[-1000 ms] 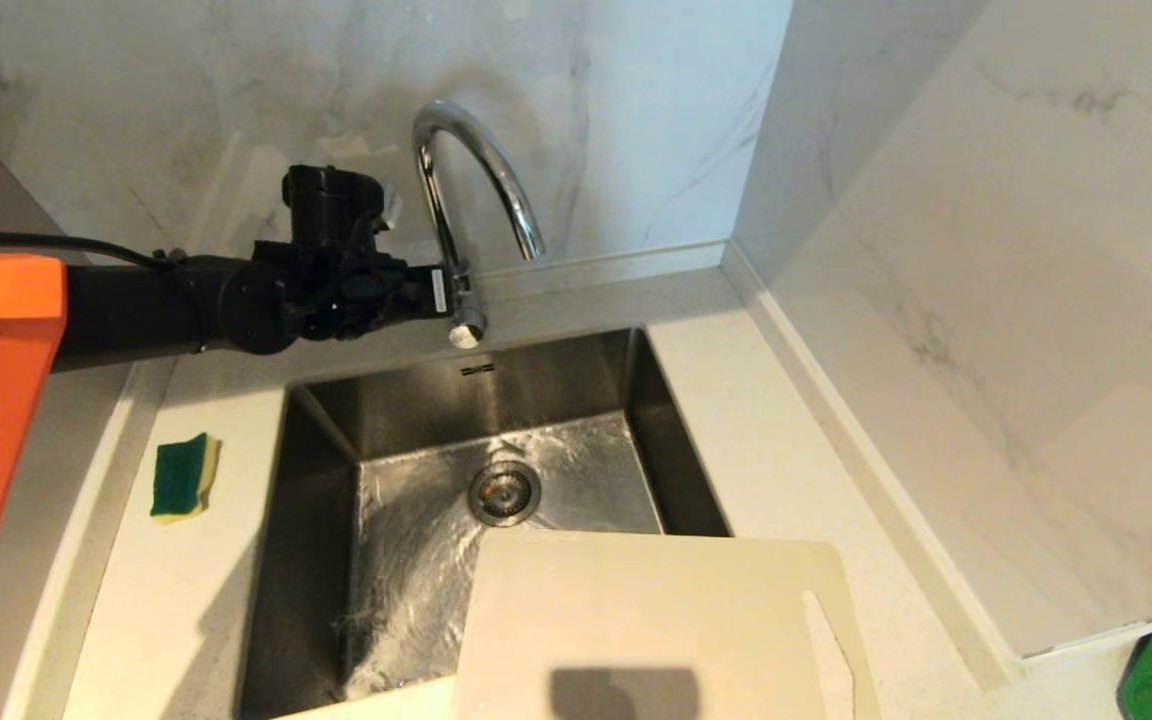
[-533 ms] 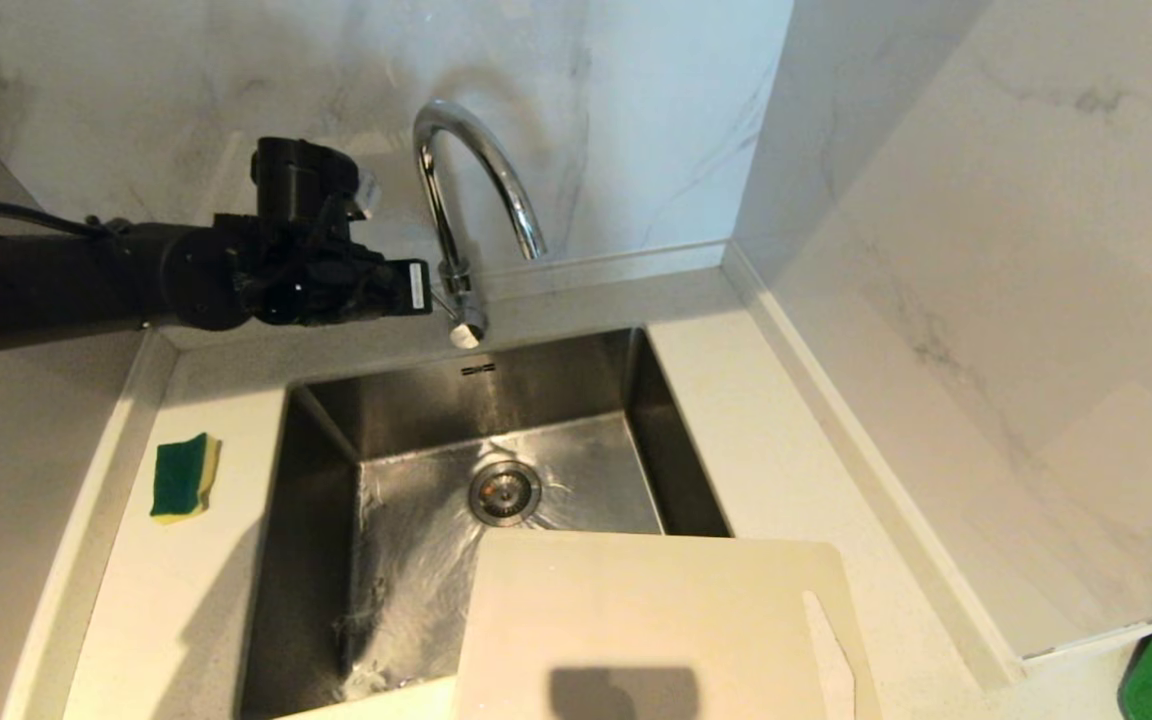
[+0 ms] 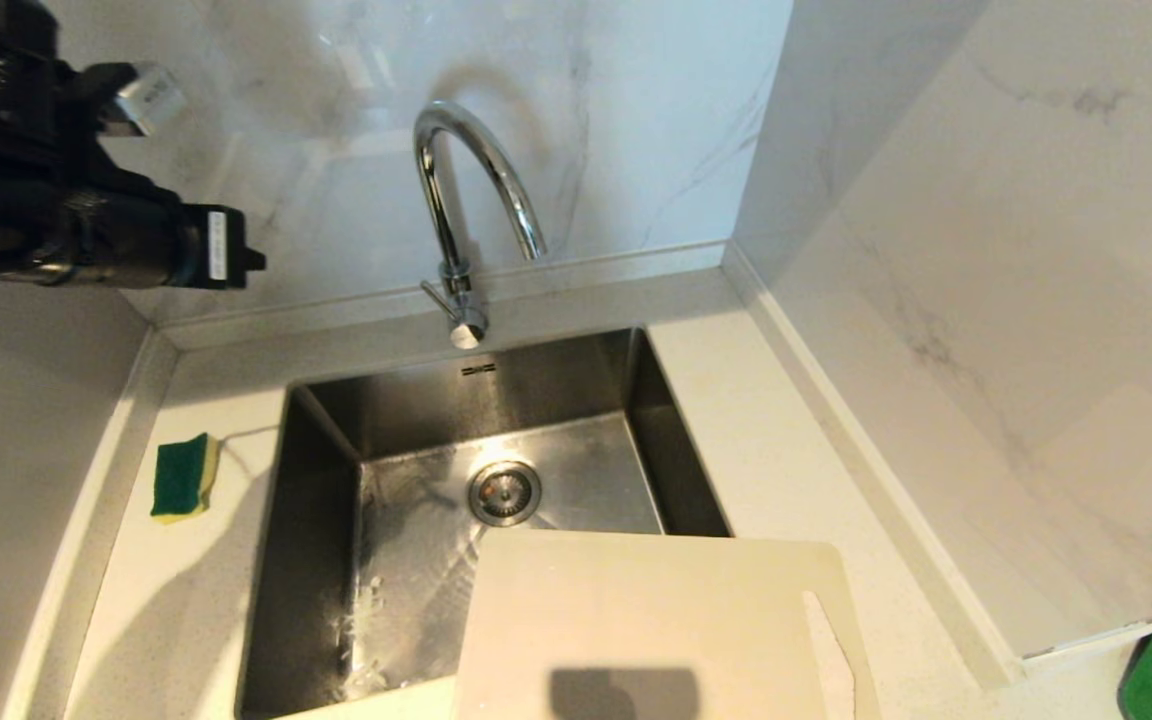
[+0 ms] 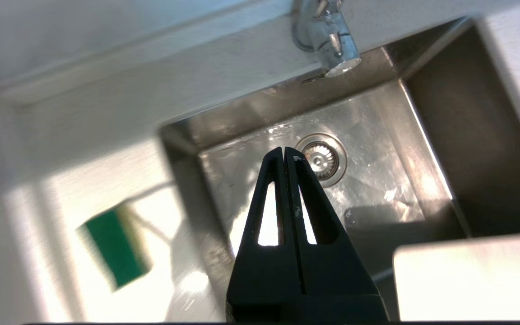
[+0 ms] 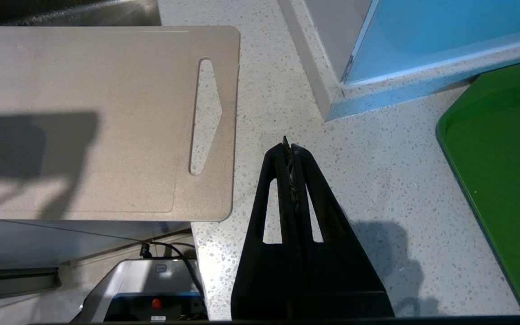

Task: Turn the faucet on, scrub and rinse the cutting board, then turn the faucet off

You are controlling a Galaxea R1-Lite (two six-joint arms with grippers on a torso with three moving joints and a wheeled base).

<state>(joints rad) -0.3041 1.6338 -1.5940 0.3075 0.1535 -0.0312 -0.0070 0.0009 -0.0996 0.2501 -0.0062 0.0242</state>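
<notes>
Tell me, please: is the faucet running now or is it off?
Off, as far as visible: no stream falls from the faucet spout, though the sink floor is wet.

i see the faucet [image 3: 456,180] as polished chrome, mirror-glossy. the sink [image 3: 656,430] looks like brushed steel, wet and glinting. the cutting board [image 3: 636,610] reads as matt cream plastic, finely grained. the countertop [image 5: 368,180] is speckled stone, smooth. the wall [image 3: 986,250] is glossy marble-look panel. the sponge [image 3: 183,477] looks soft foam, with a rougher green face.
</notes>
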